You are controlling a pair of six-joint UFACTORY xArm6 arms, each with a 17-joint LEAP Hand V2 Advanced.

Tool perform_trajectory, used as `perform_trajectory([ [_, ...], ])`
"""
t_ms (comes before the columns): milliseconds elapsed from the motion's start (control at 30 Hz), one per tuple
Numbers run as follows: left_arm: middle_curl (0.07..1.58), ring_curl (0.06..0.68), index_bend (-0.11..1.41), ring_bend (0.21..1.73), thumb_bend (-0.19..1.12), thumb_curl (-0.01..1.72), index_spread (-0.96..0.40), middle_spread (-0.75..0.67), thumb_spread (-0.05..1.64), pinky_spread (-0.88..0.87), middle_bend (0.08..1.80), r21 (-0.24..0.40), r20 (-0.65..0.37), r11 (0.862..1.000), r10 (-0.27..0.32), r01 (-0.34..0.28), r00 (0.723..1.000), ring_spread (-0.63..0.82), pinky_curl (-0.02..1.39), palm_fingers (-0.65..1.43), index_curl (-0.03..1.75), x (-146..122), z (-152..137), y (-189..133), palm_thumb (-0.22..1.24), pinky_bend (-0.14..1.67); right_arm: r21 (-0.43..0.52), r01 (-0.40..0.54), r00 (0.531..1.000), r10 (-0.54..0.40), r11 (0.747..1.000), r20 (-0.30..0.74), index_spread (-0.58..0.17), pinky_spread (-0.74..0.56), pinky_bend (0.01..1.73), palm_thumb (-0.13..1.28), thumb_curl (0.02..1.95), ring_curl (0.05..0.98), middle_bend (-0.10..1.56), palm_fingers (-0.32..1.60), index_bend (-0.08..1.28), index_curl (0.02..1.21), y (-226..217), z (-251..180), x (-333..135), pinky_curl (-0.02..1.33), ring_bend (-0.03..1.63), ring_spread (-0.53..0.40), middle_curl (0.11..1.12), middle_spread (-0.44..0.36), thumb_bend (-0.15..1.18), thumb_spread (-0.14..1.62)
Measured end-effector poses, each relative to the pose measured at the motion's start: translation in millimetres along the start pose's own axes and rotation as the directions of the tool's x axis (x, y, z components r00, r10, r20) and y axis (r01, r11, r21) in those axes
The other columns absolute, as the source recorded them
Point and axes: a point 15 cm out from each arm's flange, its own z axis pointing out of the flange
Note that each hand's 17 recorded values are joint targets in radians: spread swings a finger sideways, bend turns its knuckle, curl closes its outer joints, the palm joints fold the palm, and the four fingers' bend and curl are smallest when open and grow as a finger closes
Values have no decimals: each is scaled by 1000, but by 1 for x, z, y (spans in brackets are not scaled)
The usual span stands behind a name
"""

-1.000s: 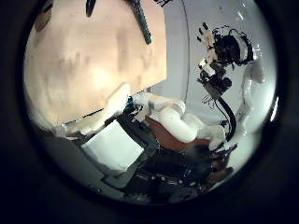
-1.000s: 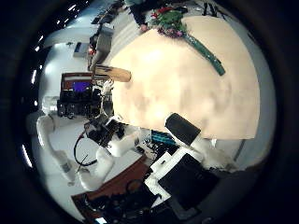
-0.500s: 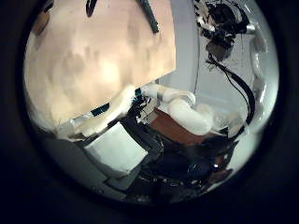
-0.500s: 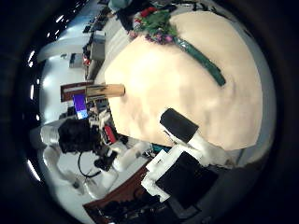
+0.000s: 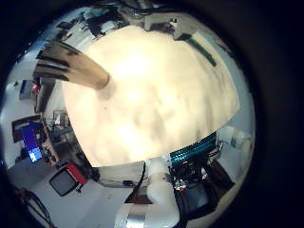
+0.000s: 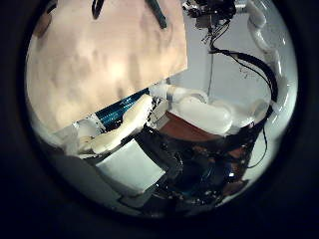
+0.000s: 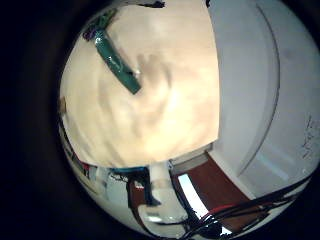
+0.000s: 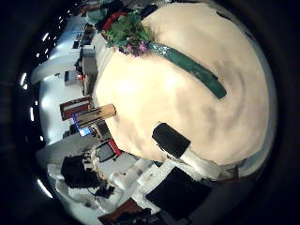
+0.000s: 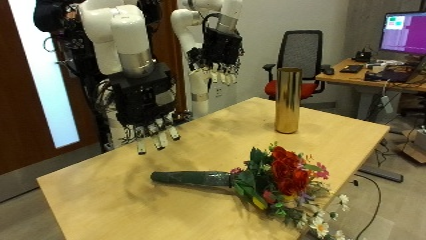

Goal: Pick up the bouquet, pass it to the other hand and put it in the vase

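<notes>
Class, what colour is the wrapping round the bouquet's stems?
Dark green wrapping on the bouquet, clearest in the outside view.

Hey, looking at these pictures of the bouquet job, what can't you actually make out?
- Vase: its inside is hidden by its own wall in the outside view.
- Bouquet: the blooms at its far end are cut off by the outside view's lower edge.
- Left hand: its fingers hang far back in the outside view, too small to read.
- Underside of the bouquet's wrapped stem: it lies against the table.

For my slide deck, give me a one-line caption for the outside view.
Both hands, right and left, hover open above the table; bouquet lies flat, gold vase upright.
</notes>
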Motion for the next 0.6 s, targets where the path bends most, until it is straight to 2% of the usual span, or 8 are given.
perform_trajectory([
  [200, 352, 169, 223, 406, -28, 312, 39, 209, 966, 463, 198, 3, 36, 1000, -9, 9, 999, 449, 186, 313, 472, -5, -1, 8, 448, 170, 53, -56, 998, 56, 997, 1, -93, 304, 446, 440, 306, 213, 337, 247, 163, 285, -30, 22, 3, 252, 547, 139, 344, 191, -22, 1098],
  [500, 349, 170, 223, 397, -28, 313, 39, 208, 966, 463, 203, 3, 25, 1000, -16, 15, 1000, 445, 183, 316, 477, -6, 3, 7, 447, 170, 5, -94, 996, 94, 996, 13, -73, 311, 449, 436, 316, 213, 333, 281, 149, 281, -41, 73, 11, 250, 594, 168, 343, 201, -25, 1078],
  [600, 350, 170, 221, 395, -28, 313, 33, 209, 966, 463, 205, 3, 25, 1000, -19, 19, 1000, 445, 182, 317, 477, -6, 3, 7, 447, 169, -19, -96, 995, 96, 995, 10, -73, 298, 468, 486, 333, 217, 343, 300, 154, 273, -42, 85, 11, 252, 635, 154, 346, 196, -18, 1083],
])
